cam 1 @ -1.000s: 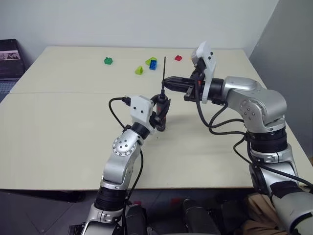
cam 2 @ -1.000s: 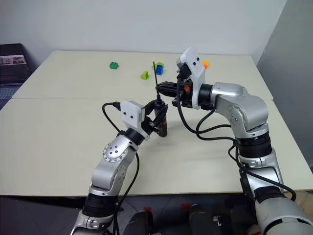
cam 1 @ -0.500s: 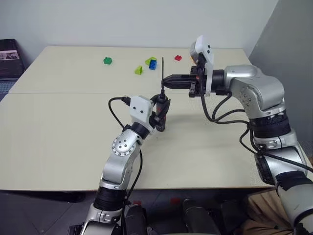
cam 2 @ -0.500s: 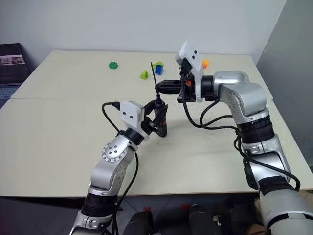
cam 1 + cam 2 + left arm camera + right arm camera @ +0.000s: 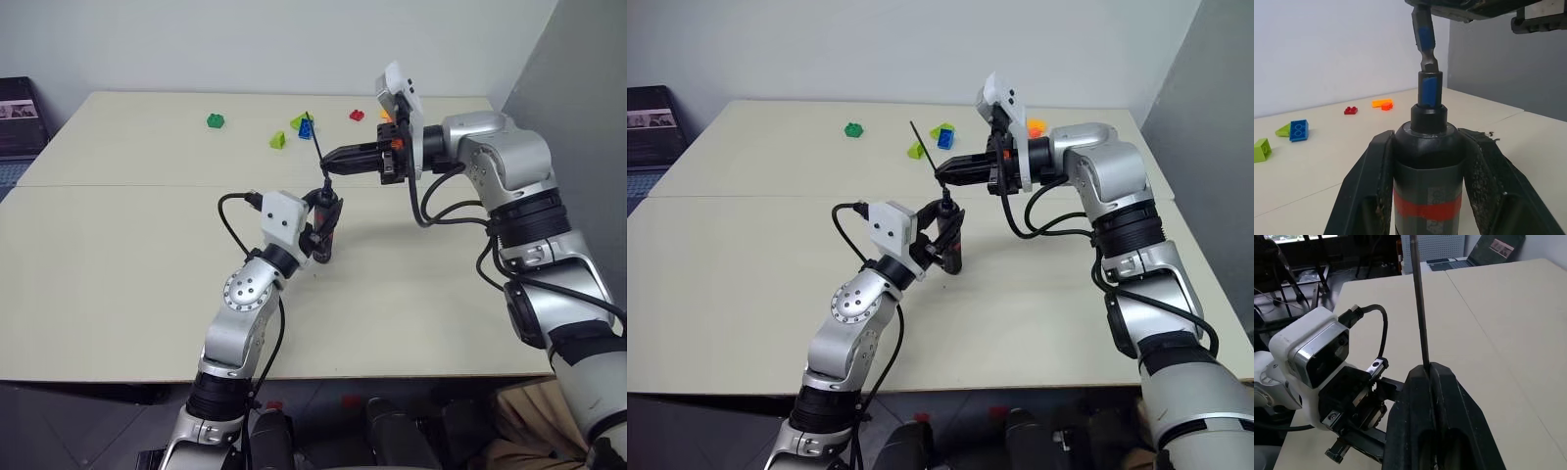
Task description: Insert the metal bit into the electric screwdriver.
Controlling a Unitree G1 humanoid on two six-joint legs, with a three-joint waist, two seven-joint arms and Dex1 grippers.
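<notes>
My left gripper (image 5: 322, 233) is shut on the electric screwdriver (image 5: 327, 221), a black tool with a red band (image 5: 1425, 208), and holds it upright above the table (image 5: 147, 255). Its fingers (image 5: 1369, 186) clamp both sides of the body. Just above it, my right gripper (image 5: 329, 164) reaches in level from the right, shut on the metal bit (image 5: 317, 143). The thin rod leans up and to the left. In the left wrist view the bit's thick blue-banded lower end (image 5: 1424, 41) meets the screwdriver's collar (image 5: 1429, 90) at a slant. In the right wrist view the rod (image 5: 1419, 308) rises from the shut fingers (image 5: 1415, 431).
Small toy bricks lie at the table's far side: green (image 5: 217, 121), lime (image 5: 278, 140), blue (image 5: 307, 127), red (image 5: 357, 116). A dark laptop (image 5: 20, 127) sits beyond the table's left edge. A grey wall (image 5: 588, 88) stands close on the right.
My right arm has swung its elbow up and back, turning the wrist. The bit has tipped from upright to leaning left. The left arm and the screwdriver have kept still.
</notes>
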